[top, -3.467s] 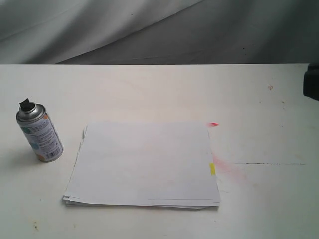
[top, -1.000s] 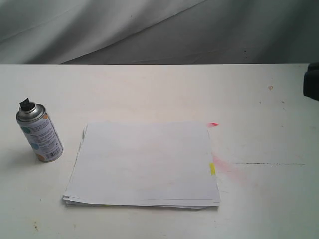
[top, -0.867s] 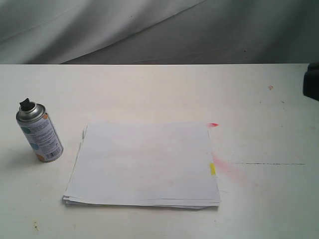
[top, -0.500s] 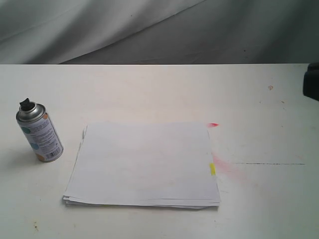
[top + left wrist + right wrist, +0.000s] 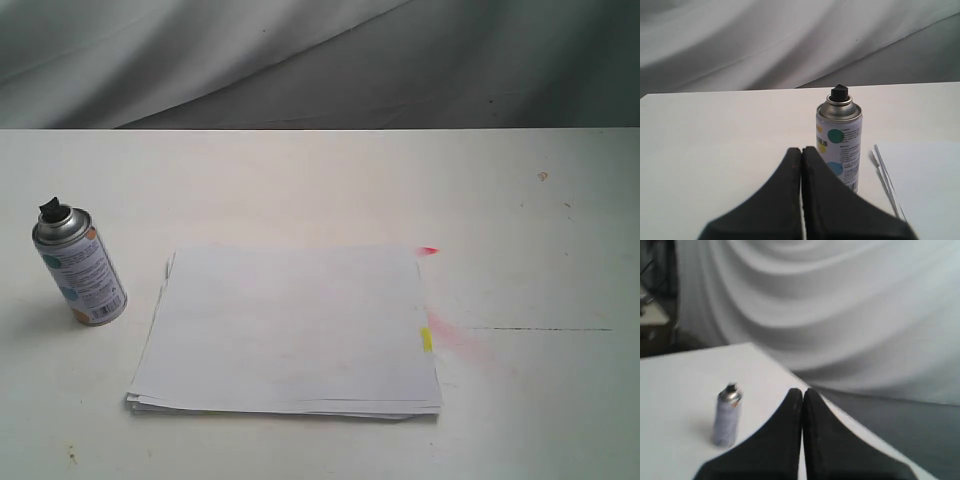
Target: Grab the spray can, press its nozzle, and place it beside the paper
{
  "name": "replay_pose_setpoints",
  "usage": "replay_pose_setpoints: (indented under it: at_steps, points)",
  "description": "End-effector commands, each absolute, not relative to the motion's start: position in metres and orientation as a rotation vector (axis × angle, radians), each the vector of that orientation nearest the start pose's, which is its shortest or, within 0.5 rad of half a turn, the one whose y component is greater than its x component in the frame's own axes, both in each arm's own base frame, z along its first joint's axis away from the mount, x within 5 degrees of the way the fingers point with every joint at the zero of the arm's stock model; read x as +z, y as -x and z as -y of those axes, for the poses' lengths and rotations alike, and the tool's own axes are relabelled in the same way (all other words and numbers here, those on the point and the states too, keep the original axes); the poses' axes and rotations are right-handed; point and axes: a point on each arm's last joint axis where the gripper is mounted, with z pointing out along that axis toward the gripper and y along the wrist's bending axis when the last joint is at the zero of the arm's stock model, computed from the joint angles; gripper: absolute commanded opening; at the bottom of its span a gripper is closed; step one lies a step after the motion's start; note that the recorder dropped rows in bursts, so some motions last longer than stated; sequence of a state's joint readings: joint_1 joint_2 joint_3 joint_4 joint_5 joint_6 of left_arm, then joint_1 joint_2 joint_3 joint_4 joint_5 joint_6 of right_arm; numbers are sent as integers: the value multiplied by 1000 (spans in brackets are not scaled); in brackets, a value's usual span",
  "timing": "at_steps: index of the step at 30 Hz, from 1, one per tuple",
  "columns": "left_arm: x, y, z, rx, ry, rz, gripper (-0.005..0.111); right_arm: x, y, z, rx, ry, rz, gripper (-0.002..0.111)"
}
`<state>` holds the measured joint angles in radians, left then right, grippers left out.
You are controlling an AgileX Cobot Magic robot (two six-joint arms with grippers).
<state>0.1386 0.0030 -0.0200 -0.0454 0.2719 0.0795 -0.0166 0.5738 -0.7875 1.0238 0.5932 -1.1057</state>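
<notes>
White table (image 5: 300, 180) with a pink stain (image 5: 455, 335) beside the paper (image 5: 290, 330), grey drape (image 5: 300, 60) behind; left gripper (image 5: 801, 150) and right gripper (image 5: 802, 390) jaws clenched, empty.

Can (image 5: 78, 268): silver, white label w/ teal & orange dots. Nozzle (image 5: 50, 209) black. Paper (image 5: 290, 325) white, yellow tab (image 5: 426, 339). Table (image 5: 320, 180) off-white, pink smudge (image 5: 458, 336). Cloth (image 5: 200, 60) grey.
</notes>
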Motion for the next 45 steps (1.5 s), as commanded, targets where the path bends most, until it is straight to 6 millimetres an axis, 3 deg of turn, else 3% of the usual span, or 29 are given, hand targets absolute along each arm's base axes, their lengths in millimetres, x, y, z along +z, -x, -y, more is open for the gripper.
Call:
replay_pose_setpoints:
  at_steps: [1,5,8,13,17,28,32,45]
  points:
    - [195,-54,-6,109,87,-1728,0,416,-95,-24,139,272,-1405,0]
    - [195,-54,-6,109,87,-1728,0,414,-91,-22,52,296,-1394,0]
    - [195,-54,-6,109,87,-1728,0,401,-85,-16,25,230,-1379,0]
    - [195,-54,-6,109,87,-1728,0,357,-70,-3,38,3,-1358,0]
    - [195,-54,-6,109,87,-1728,0,329,-63,-2,43,-32,-1372,0]
    - [195,-54,-6,109,87,-1728,0,311,-66,4,70,-141,-1383,0]
    - [195,-54,-6,109,87,-1728,0,290,-71,9,72,-223,-1394,0]
    - [195,-54,-6,109,87,-1728,0,229,-77,8,61,-203,-1513,0]
